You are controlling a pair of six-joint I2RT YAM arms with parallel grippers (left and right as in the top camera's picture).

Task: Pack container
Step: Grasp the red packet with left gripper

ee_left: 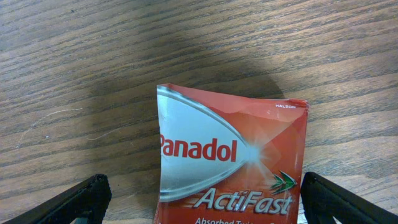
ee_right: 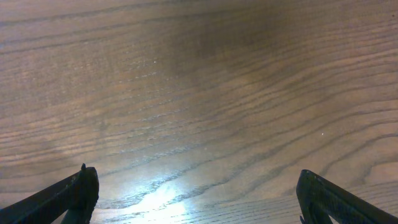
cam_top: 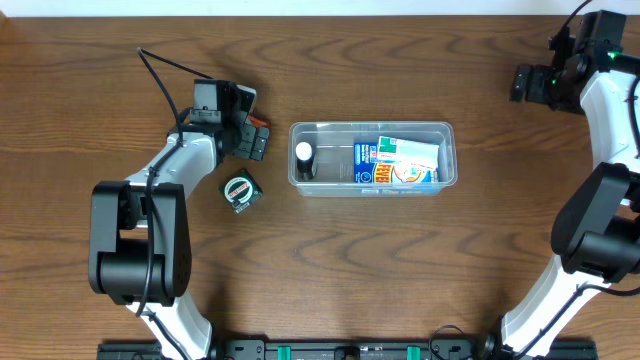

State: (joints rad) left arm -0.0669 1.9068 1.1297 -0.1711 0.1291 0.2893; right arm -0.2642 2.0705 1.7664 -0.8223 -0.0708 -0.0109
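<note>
The container is a clear plastic tub in the middle of the table. It holds a small white-capped bottle, a blue-and-white box and a green-and-white pack. A red Panadol ActiFast packet lies flat on the table left of the tub; a red corner of it shows in the overhead view. My left gripper is open with a finger on either side of the packet, over it in the overhead view. My right gripper is open and empty above bare wood at the far right.
A small square green-and-black box lies on the table below the left gripper, left of the tub. A black cable runs from the left arm toward the far left.
</note>
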